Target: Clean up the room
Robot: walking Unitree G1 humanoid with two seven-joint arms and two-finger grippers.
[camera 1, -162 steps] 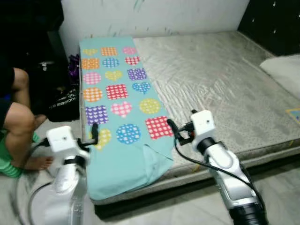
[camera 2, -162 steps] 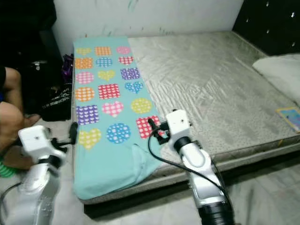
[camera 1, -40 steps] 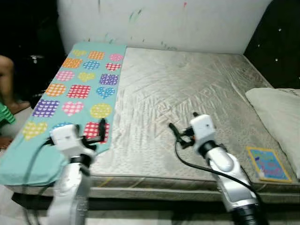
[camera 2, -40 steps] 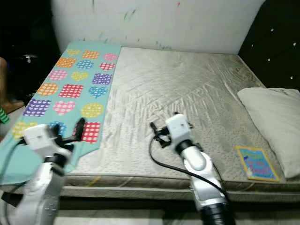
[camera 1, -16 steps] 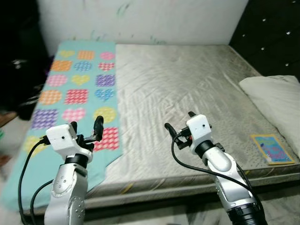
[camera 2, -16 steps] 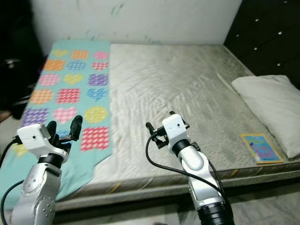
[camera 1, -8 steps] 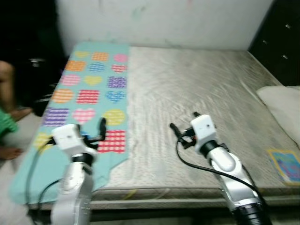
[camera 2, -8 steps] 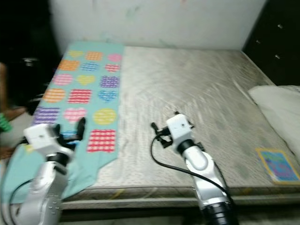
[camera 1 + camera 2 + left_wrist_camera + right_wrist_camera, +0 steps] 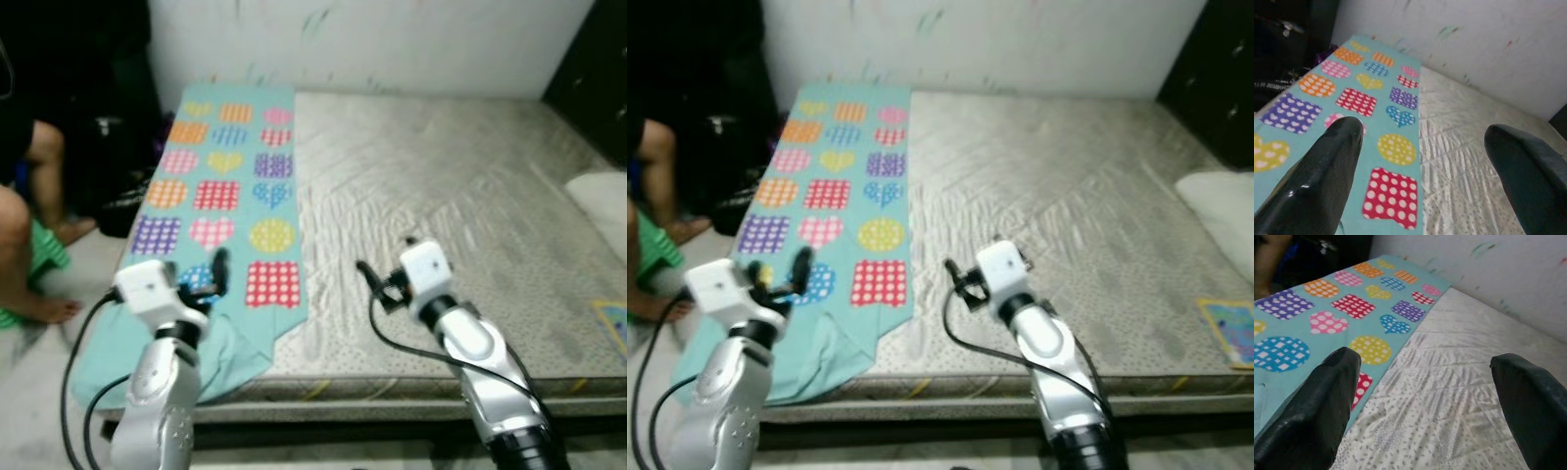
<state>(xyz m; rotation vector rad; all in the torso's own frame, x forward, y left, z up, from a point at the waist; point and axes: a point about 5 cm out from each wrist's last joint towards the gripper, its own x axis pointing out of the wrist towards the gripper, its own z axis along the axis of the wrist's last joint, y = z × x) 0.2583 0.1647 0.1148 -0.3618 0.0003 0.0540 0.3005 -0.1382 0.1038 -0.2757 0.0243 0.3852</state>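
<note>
A teal blanket [image 9: 230, 186] printed with dotted hearts, squares and circles lies along the left strip of the grey mattress [image 9: 460, 186]. Its near end droops over the bed's front left corner. My left gripper [image 9: 206, 274] hovers open above that near end, with nothing between its fingers [image 9: 1327, 166]. My right gripper [image 9: 384, 259] is open and empty too, held over the bare mattress near the front edge, a little right of the blanket. In the right wrist view the blanket [image 9: 1327, 318] lies ahead on one side and the mattress [image 9: 1459, 382] on the other.
A person sits at the far left, bare legs [image 9: 29, 225] beside a green stool [image 9: 39, 257]. A black bag [image 9: 122, 201] stands on the floor by the bed. A white pillow [image 9: 1220, 201] and a colourful book [image 9: 1229, 331] lie at the bed's right side.
The camera has swung left: the person and the blanket's hanging end have come further into view, and the pillow and book have slid to the right edge. Both arms have moved along with the camera.
</note>
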